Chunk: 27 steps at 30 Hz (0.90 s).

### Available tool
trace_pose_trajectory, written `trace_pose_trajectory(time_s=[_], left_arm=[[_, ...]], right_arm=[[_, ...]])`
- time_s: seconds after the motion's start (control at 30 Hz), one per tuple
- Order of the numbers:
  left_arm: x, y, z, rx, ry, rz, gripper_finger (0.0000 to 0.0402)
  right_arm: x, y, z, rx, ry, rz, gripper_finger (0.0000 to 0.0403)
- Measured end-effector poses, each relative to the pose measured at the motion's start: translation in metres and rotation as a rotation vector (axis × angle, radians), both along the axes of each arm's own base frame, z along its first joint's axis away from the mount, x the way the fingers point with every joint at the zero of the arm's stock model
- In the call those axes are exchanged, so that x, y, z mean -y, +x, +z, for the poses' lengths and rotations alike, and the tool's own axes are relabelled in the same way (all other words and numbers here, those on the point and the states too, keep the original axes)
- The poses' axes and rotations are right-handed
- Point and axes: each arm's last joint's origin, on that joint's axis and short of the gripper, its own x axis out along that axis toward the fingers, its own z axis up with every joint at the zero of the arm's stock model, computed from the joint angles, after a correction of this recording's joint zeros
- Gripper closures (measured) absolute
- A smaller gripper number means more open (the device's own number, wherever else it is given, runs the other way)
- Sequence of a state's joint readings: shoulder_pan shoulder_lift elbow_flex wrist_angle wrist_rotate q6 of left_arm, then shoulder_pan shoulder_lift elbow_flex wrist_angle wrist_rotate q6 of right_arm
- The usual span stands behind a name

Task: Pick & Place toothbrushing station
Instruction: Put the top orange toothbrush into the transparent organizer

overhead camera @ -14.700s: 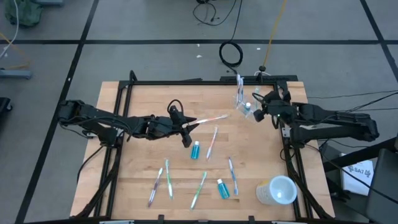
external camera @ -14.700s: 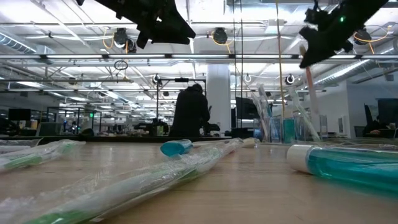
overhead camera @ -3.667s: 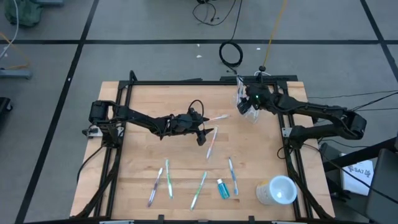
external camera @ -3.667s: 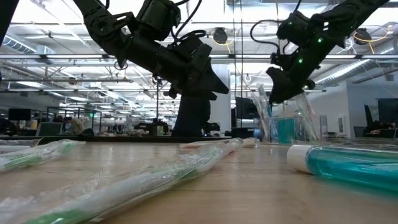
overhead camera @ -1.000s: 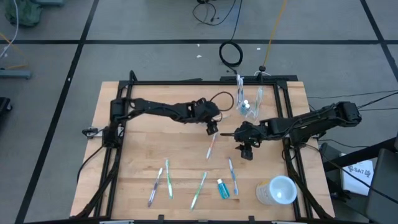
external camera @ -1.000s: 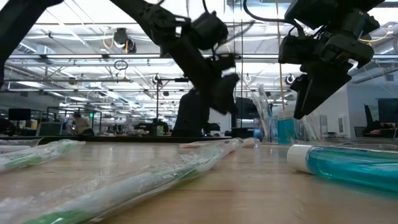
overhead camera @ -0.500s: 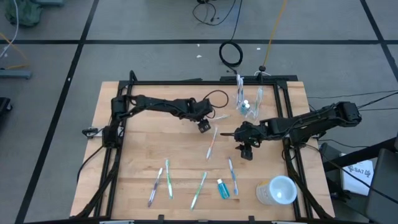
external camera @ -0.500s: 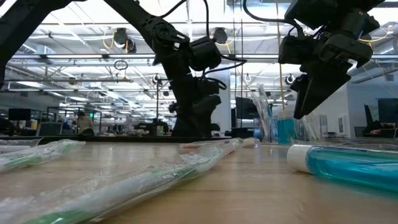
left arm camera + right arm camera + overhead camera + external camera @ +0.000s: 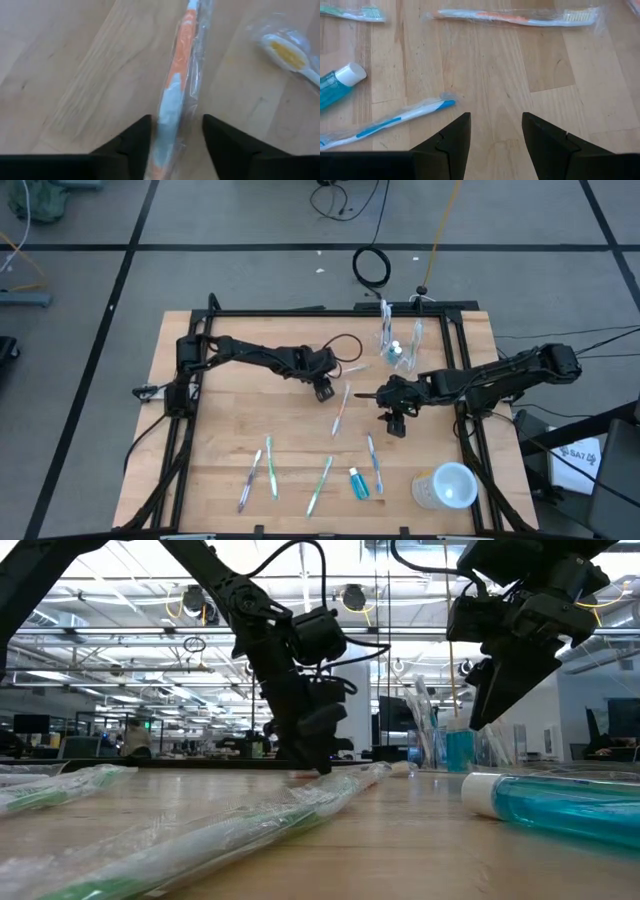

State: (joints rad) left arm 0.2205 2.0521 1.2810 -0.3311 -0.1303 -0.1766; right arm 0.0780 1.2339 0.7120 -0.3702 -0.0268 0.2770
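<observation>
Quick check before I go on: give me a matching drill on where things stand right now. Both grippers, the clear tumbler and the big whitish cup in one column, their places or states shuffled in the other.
Things:
1. left gripper
2. right gripper
3. clear tumbler
4. whitish cup

Places or states:
A. by the table's lower right corner in the high view
B. at the table's far edge, with toothbrushes standing in it
C. fingers open on either side of a wrapped orange and white toothbrush
D. open over bare table, nothing between its fingers

Pairs: 1-C, 2-D, 3-B, 4-A
</observation>
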Motion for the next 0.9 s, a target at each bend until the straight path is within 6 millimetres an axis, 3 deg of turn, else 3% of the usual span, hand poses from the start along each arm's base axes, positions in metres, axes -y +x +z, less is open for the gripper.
trace_pose_trajectory(time_s=[0.2,0.4,0.6,0.77,0.9], left_arm=[[0.0,0.001,0.001,0.005,-0.022,-0.009,0.0324],[0.0,-0.005,0.016,0.007,-0.011,0.015,0.0392],[0.012,-0.016,0.072,0.098,0.07,0.021,0.0374],[0.036,-0.029,0.125,0.244,0.148,-0.004,0.0391],[0.058,-0.039,0.153,0.32,0.248,0.008,0.0392]], right_arm=[[0.002,0.002,0.001,0.024,-0.068,-0.023,0.0234],[0.009,0.015,0.012,0.199,-0.23,0.02,0.0234],[0.017,0.03,0.031,0.445,-0.219,-0.049,0.0234],[0.024,0.035,0.042,0.569,-0.119,-0.179,0.0234],[0.024,0.038,0.049,0.647,-0.099,-0.203,0.0234]])
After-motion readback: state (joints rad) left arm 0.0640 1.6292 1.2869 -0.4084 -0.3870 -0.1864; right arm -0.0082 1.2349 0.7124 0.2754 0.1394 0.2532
